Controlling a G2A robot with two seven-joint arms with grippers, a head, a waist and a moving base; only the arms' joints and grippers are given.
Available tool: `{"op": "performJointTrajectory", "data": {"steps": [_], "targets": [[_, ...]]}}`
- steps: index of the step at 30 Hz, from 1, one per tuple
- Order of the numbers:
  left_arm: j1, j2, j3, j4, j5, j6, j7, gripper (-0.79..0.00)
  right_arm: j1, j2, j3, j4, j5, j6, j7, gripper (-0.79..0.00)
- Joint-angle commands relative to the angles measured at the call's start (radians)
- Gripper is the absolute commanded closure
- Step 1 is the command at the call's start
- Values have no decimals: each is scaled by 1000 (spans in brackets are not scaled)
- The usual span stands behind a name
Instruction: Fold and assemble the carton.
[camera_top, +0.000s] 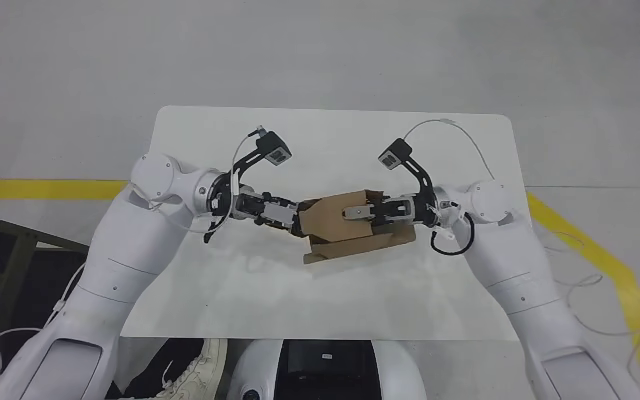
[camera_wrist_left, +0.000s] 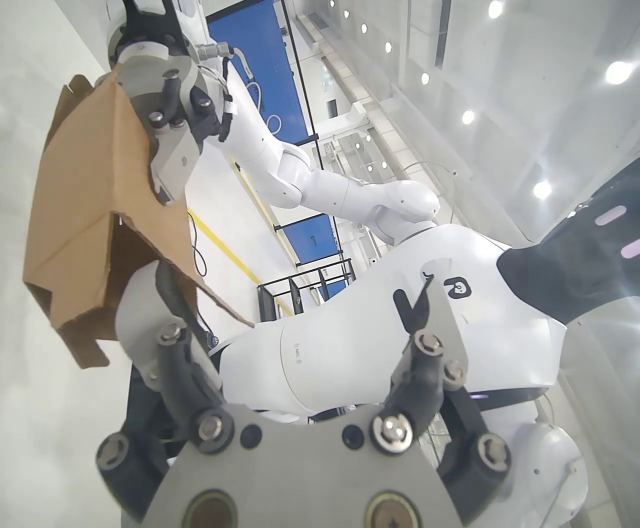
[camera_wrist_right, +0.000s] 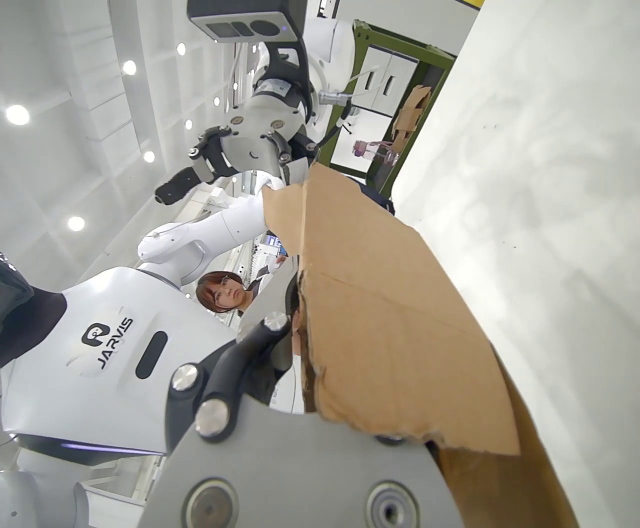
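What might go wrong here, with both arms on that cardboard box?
1. The left gripper is open, with just one finger against the carton, so the flap may spring back.
2. The carton's edge by the right gripper looks ragged; pulling might tear it further.

Carton (camera_wrist_right: 390, 325) cut off by the right wrist view's edge, right claw (camera_top: 357, 212) half hidden behind it

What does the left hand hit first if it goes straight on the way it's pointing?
The carton. The left hand, open, points straight at the carton's near end, and one finger sits right beside a flap. Whether they touch is unclear.
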Motion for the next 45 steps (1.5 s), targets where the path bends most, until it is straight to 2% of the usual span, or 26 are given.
{"op": "performJointTrajectory", "data": {"steps": [1, 10, 27, 45], "targets": [[3, -1, 0, -3, -13, 6, -1, -785, 0, 0, -3, -5, -17, 0, -16, 0], [-7, -8, 16, -2, -1, 23, 4, -785, -11, -1, -30, -93, -88, 22, -79, 0], [-15, -14, 24, -42, 69, 37, 16, -785, -23, 3, -36, -126, -123, 24, -114, 0], [13, 6, -67, -33, 72, 58, 22, -785, -57, 23, 31, -169, -116, 6, -153, 0]]}}
